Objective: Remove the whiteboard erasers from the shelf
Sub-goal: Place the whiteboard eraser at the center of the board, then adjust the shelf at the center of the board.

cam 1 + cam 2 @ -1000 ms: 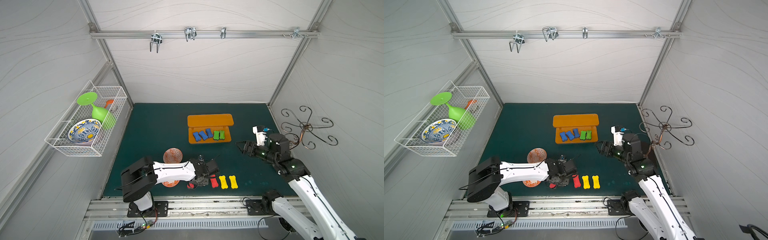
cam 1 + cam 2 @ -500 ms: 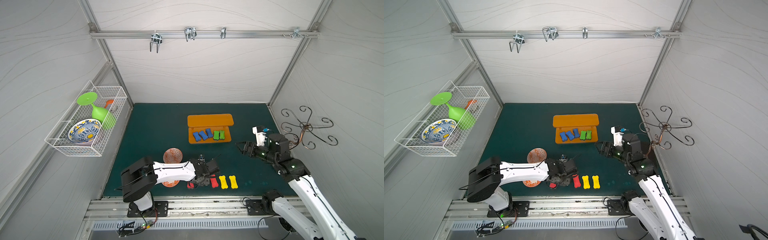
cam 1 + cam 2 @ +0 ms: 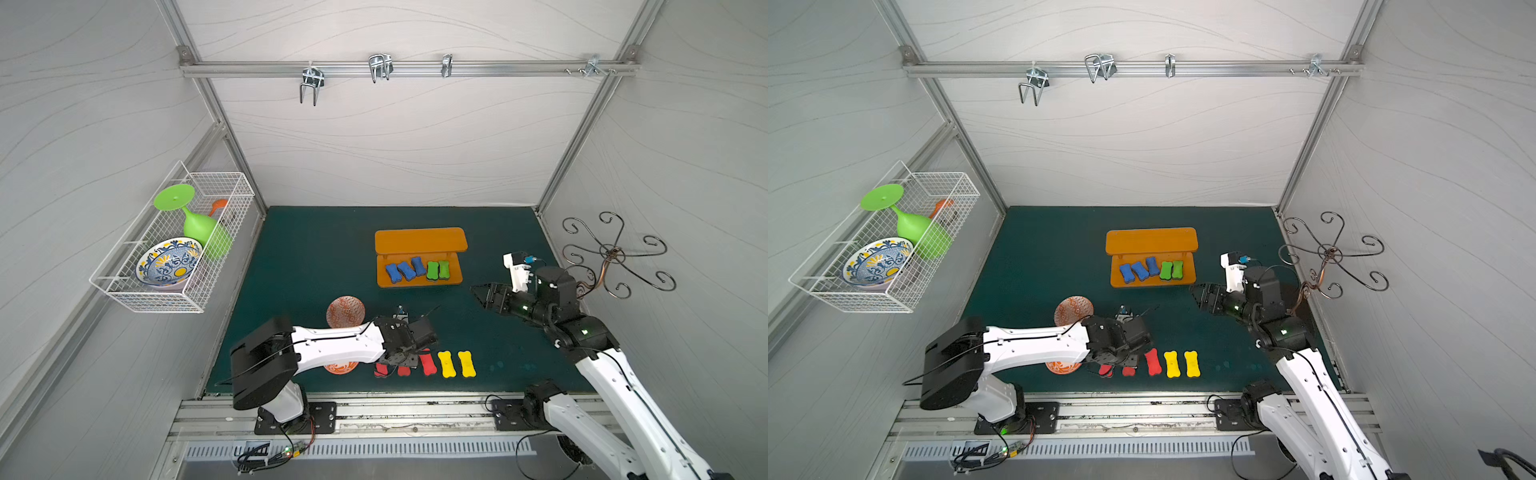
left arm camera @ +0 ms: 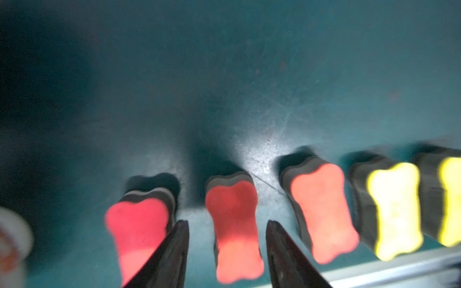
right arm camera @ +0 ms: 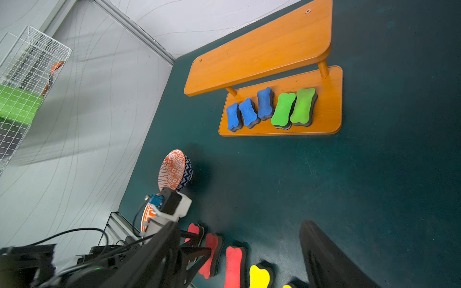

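Whiteboard erasers [image 3: 446, 364], small bone-shaped foam blocks with dark felt undersides, shown in two groups. Nearest, along the front edge of the dark green table [image 3: 324, 257]: three red and two yellow in a row, already off the shelf, long axes running front to back. Here the left fingers [image 4: 172, 254] straddle the middle red eraser [image 4: 234, 229], parted, with table visible on either side of the block, so nothing is gripped. A second earlier they stood much closer together about this block, which has since been let go. Farther in, the right fingers [image 5: 324, 256] hang spread wide and empty above the table, unmoved over the same second. Farthest, the glossy orange two-tier shelf [image 3: 419, 241], upper board bare. On its lower board three blue erasers [image 3: 406, 270] and two green erasers [image 3: 433, 270] lie side by side, long axes across the board's length. These five lie ahead of the right fingers and toward the robot's left, green ones closest, and the right arm is clearly the nearer. A grasp across a block's narrow waist would probably suit.
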You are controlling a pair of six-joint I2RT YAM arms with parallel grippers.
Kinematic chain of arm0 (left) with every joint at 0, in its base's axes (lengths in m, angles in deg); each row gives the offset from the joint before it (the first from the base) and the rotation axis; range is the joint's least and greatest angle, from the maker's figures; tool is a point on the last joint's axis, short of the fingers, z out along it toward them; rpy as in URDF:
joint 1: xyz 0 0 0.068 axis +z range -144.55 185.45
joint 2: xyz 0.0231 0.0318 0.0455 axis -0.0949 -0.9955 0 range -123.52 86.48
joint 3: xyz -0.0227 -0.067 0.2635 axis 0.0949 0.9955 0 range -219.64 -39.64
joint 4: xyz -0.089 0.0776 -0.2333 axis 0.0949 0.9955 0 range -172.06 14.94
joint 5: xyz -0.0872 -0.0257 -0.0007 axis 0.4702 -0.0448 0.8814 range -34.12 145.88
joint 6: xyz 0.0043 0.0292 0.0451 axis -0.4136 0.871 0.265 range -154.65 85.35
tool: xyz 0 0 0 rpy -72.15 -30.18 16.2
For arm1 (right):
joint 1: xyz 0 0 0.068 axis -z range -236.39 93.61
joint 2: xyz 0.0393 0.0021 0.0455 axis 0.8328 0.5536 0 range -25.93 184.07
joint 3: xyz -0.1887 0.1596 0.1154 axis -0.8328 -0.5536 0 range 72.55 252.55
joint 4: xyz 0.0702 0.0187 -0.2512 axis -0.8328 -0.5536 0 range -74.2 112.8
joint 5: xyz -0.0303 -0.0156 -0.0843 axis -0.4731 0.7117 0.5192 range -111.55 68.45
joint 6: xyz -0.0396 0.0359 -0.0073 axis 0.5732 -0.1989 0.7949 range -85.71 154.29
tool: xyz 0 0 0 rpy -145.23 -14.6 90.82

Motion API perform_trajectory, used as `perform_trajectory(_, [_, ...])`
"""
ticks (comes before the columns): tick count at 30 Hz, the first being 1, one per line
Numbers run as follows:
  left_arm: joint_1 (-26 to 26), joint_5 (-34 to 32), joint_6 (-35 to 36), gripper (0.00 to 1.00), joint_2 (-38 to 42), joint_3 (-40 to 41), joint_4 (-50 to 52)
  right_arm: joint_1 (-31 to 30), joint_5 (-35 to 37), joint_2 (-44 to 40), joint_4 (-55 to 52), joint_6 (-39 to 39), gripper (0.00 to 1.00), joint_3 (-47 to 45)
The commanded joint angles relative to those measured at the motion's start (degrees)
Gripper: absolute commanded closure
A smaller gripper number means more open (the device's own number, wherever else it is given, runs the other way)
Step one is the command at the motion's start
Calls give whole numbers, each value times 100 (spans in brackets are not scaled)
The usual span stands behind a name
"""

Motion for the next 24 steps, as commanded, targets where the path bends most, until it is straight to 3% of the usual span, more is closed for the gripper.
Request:
perform_trajectory(1, [382,-234,441,47,530,-845,275,-40,-46,222,-12,121,19,104])
perform_trajectory(7, [2118,904,1548,45,750,-2121,560,38,-57,1206,233,99,19,670])
perform_trajectory(11, [3496,1725,2058,26,814,-2256,314,218,-74,2259,430,42,19,1288])
perform_trajectory(14, [4200,2215,2250,20,438,-2401,153,440,136,2962,481,53,20,1737])
perform_trajectory(19, [4387,2784,2454,18,-570,-2823,1,728,471,3857,643,112,26,2345])
perform_trajectory(24, [4469,2915,2557,19,-1242,-3149,-140,836,553,4768,531,170,27,3071])
